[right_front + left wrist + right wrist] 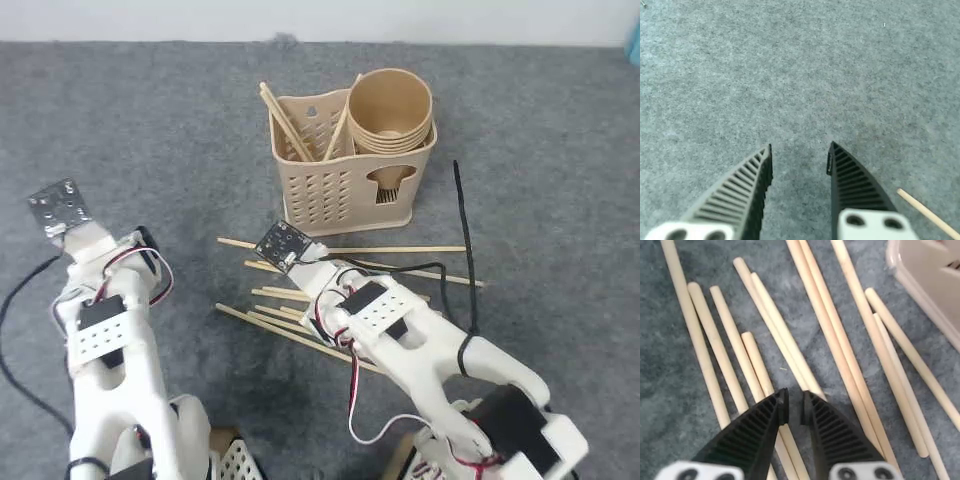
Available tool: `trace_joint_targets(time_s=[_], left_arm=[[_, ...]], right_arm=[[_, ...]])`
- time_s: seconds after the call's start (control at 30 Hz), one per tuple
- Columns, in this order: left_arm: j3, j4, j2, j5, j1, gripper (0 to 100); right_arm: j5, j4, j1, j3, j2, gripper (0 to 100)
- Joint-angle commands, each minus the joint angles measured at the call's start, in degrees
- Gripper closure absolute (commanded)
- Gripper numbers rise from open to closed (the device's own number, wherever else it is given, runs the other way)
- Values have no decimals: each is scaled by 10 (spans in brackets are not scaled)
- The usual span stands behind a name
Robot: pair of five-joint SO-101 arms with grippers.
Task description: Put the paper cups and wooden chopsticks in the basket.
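Paper cups, smooth, tan and tapered, sit nested in one stack in the basket, in the compartment on the right of the high view. The basket is a beige plastic caddy with rounded corners and rows of slots punched through its walls. A few wooden chopsticks stand slanted in its other compartment. The loose chopsticks lie scattered on the grey, felt-like carpet in front of the basket, partly under the right arm. A thin black cable runs just beside them. The left arm stands well apart, over bare carpet.

The right wrist view shows the sticks as round, pale dowels with blunt ends. It also shows the right gripper, black and ribbed, drawn almost closed with only a slit between its tips. It hangs over the sticks, and whether it touches one cannot be told. The left wrist view shows the left gripper partly open over the fuzzy carpet, grasping nothing. One chopstick end lies near it.
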Motion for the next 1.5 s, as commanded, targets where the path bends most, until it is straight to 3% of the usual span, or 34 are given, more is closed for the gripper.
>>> trace_joint_targets(time_s=[0.0, 0.23, 0.5, 0.77, 1.23, 1.47], left_arm=[[-22, -15, 1, 6, -1, 830], [-22, -15, 1, 6, -1, 830], [-22, -15, 1, 6, 0, 830], [-22, -15, 1, 6, 0, 830], [-22, -15, 1, 6, 0, 830], [-22, -15, 1, 6, 0, 830]], right_arm=[[10, 4, 15, -40, -1, 826], [19, 4, 14, -73, 7, 852], [55, 5, 18, -122, 129, 864], [55, 80, 15, -166, 132, 991], [56, 117, 10, -171, 90, 986], [57, 157, -10, -182, 88, 844]])
